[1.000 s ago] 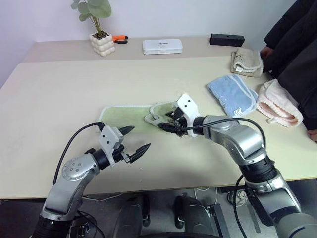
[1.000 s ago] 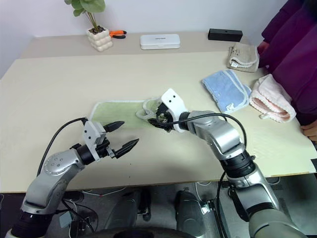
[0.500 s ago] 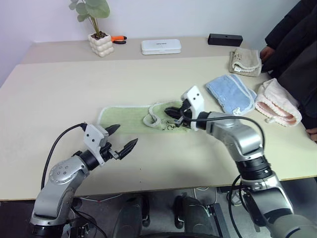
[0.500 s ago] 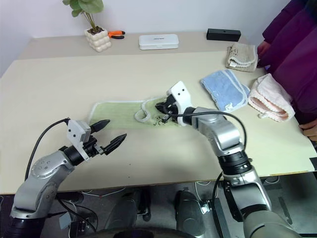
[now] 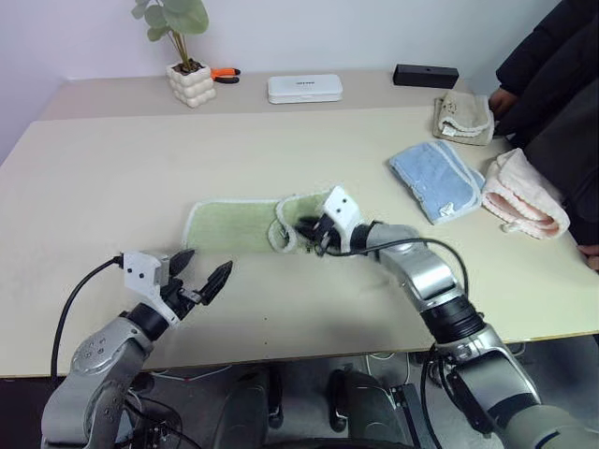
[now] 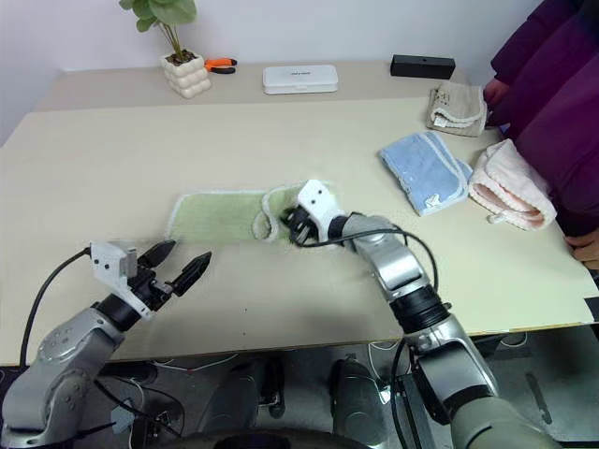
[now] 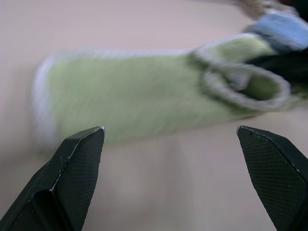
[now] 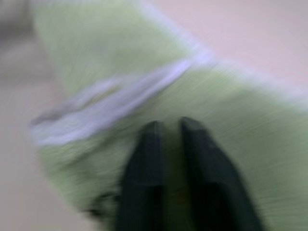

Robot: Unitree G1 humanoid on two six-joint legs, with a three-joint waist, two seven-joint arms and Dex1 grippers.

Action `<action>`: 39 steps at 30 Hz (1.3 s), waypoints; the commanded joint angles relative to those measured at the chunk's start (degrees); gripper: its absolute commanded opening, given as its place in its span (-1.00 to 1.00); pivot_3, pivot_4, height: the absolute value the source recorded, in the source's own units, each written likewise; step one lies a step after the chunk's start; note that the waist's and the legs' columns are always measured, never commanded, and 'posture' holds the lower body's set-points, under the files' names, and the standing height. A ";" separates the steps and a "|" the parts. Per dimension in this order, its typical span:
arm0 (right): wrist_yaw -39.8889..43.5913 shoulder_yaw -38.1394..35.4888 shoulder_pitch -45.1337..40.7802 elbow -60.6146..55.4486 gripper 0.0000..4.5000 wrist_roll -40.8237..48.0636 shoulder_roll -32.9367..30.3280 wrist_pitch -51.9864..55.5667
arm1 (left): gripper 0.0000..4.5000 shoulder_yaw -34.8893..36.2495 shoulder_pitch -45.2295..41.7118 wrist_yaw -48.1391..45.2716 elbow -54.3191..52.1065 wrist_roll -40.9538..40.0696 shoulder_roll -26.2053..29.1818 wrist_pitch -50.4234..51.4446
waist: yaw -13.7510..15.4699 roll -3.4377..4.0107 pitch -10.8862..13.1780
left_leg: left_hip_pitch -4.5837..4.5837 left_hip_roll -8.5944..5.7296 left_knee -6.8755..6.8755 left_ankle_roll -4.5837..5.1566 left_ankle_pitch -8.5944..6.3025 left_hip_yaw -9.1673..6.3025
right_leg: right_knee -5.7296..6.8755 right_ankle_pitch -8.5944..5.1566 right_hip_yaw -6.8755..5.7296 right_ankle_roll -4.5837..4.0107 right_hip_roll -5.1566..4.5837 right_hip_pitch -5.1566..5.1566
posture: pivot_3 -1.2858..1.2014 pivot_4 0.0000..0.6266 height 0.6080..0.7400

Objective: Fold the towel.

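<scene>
The light green towel [image 5: 229, 224] lies flat in the middle of the table, its right end folded back over itself into a small bunched loop [image 5: 285, 229]. A small dark mark [image 5: 309, 246] shows beside that loop. My right gripper [image 5: 314, 234] lies low on the folded end. In the right wrist view its fingers [image 8: 139, 192] sit almost together, tips resting on the green cloth [image 8: 96, 57]. My left gripper [image 5: 206, 263] hangs open near the table's front edge, short of the towel's left end [image 7: 134, 106] and apart from it.
A light blue towel [image 5: 435, 178], a pink towel [image 5: 524, 196] and a beige towel [image 5: 465, 114] lie at the right, beside a person in a dark coat [image 5: 552, 84]. At the back stand a potted plant [image 5: 192, 82], a white case [image 5: 304, 88] and a black box [image 5: 426, 75].
My left gripper has drawn back to the left and toward the front edge, still open. My right gripper lifted briefly, then came down leftward onto the folded end, its fingers now closer together.
</scene>
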 commanded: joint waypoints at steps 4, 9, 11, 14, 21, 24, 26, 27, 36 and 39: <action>7.89 -2.73 -3.30 -9.22 0.95 2.83 -4.16 -4.12 | 1.00 8.05 -4.01 18.48 -1.73 -22.18 -7.62 10.80 | 0.05 -0.03 0.00 | 0.01 0.00 0.01 0.02 -0.01 -0.04 | 0.00 0.00 -0.01 0.01 0.00 0.04 | 0.03 -0.52 0.89; 9.62 -2.09 -2.05 -11.41 0.98 3.13 -3.77 -4.81 | 1.00 11.30 -12.67 36.73 4.42 -36.59 -12.79 12.01 | 0.12 -0.06 -0.01 | 0.02 -0.02 0.10 0.01 0.01 -0.17 | 0.04 0.01 -0.05 0.01 0.00 0.16 | 0.03 -0.52 0.89; 9.62 -1.52 -1.36 -11.70 0.98 2.48 -3.49 -5.25 | 1.00 11.75 -15.56 41.64 7.13 -39.08 -13.48 11.56 | 0.16 -0.11 -0.02 | 0.02 -0.05 0.12 0.01 0.01 -0.17 | 0.06 0.01 -0.07 0.02 -0.02 0.19 | 0.03 -0.52 0.89; 9.22 -0.92 -0.88 -11.60 0.98 1.34 -3.09 -6.16 | 1.00 11.81 -20.08 46.80 12.79 -39.56 -14.15 10.25 | 0.21 -0.11 -0.02 | 0.03 -0.06 0.13 -0.22 0.15 -0.18 | 0.06 0.01 -0.13 0.02 -0.01 0.21 | 0.03 -0.52 0.89; 8.22 -0.94 -0.63 -12.32 1.00 0.70 -2.87 -6.45 | -0.02 11.46 -23.27 50.55 15.48 -41.67 -15.63 7.45 | 0.23 -0.12 -0.03 | 0.09 -0.06 0.14 -0.27 0.18 -0.18 | 0.06 0.01 -0.14 0.02 0.02 0.30 | 0.03 -0.52 0.89; 7.93 -0.86 -0.19 -12.96 1.00 0.22 -3.14 -6.49 | -0.74 11.80 -23.25 50.54 15.15 -41.99 -15.89 5.88 | 0.22 -0.15 -0.01 | 0.07 -0.07 0.15 -0.31 0.20 -0.18 | 0.05 0.01 -0.15 0.02 0.02 0.30 | 0.03 -0.52 0.89; 7.70 -0.99 0.19 -13.60 1.00 0.09 -3.37 -6.07 | -0.99 12.76 -23.12 46.22 13.37 -37.76 -13.28 3.18 | 0.16 -0.16 -0.01 | 0.07 -0.07 0.15 -0.31 0.20 -0.19 | 0.05 0.01 -0.16 0.02 0.02 0.30 | 0.03 -0.52 0.89; 7.66 -1.10 0.44 -13.96 1.00 0.08 -3.54 -5.78 | -0.99 13.46 -22.87 44.17 12.50 -36.13 -11.38 2.30 | 0.12 -0.18 0.01 | 0.07 -0.06 0.15 -0.32 0.21 -0.18 | 0.05 0.01 -0.16 0.02 0.03 0.29 | 0.03 -0.52 0.89; 6.70 -1.37 2.32 -11.61 1.00 -1.51 -5.36 -5.67 | -0.99 15.22 -20.39 24.31 6.97 -29.57 9.57 2.19 | 0.21 -0.21 0.01 | 0.03 -0.05 0.05 -0.41 0.23 -0.16 | 0.01 0.00 -0.15 -0.01 0.04 0.16 | 0.03 -0.52 0.89; 6.16 -0.51 2.75 -9.83 1.00 -2.97 -5.28 -6.84 | -0.99 8.10 -21.01 16.48 3.64 -25.86 14.07 3.89 | 0.77 -0.22 0.01 | 0.03 -0.09 0.04 -0.54 0.15 -0.16 | -0.07 -0.01 -0.16 -0.02 0.01 0.19 | 0.03 -0.52 0.89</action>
